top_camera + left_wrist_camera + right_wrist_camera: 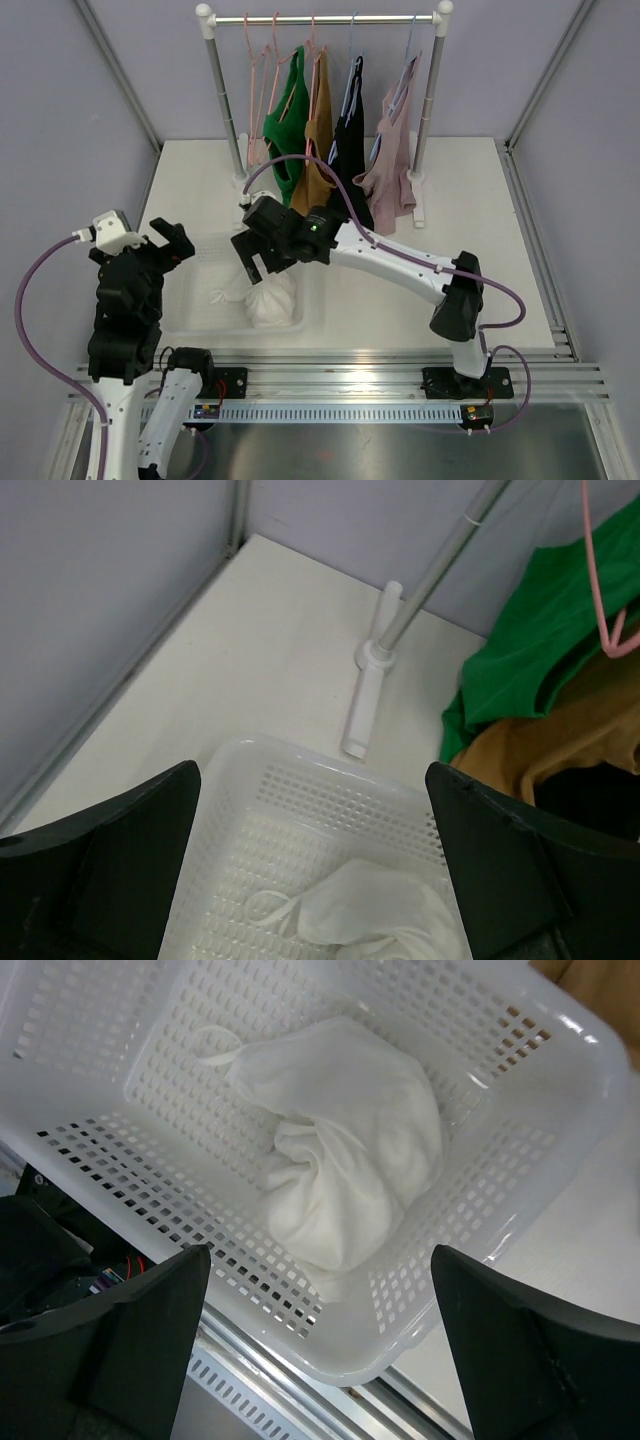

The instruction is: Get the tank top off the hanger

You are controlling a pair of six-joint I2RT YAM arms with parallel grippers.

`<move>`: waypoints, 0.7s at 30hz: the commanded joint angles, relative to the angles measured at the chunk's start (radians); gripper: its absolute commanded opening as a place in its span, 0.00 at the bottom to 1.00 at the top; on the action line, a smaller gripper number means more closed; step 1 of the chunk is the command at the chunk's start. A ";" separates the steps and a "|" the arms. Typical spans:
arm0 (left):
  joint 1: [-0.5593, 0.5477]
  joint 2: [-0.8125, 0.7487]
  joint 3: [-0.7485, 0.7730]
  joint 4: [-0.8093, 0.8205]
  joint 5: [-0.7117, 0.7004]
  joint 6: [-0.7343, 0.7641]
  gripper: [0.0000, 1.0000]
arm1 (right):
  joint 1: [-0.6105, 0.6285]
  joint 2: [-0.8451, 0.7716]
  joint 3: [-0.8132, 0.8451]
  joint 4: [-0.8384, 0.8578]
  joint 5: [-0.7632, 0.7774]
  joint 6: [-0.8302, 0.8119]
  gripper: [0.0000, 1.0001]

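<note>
A white tank top lies crumpled in the white basket, off any hanger. My right gripper hovers open just above it; in the right wrist view the cloth sits below the wide jaws, with nothing between them. My left gripper stands open at the basket's left side, looking over the white cloth in the basket. A bare pink hanger hangs at the left end of the rail.
Green, brown, black and pink tops hang on the rack at the back. The rack's foot stands just beyond the basket. Grey walls close in the table; a metal rail runs along the near edge.
</note>
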 commanded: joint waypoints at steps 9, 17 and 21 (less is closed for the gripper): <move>-0.001 0.289 0.280 0.045 0.487 -0.029 0.99 | 0.005 -0.654 -0.460 0.166 0.307 -0.003 0.99; -0.156 0.585 0.660 0.056 0.456 0.038 0.99 | 0.005 -0.902 -0.622 0.085 0.410 0.060 0.99; -0.216 0.783 0.897 0.000 0.406 0.095 0.99 | 0.005 -0.969 -0.674 0.058 0.428 0.081 0.99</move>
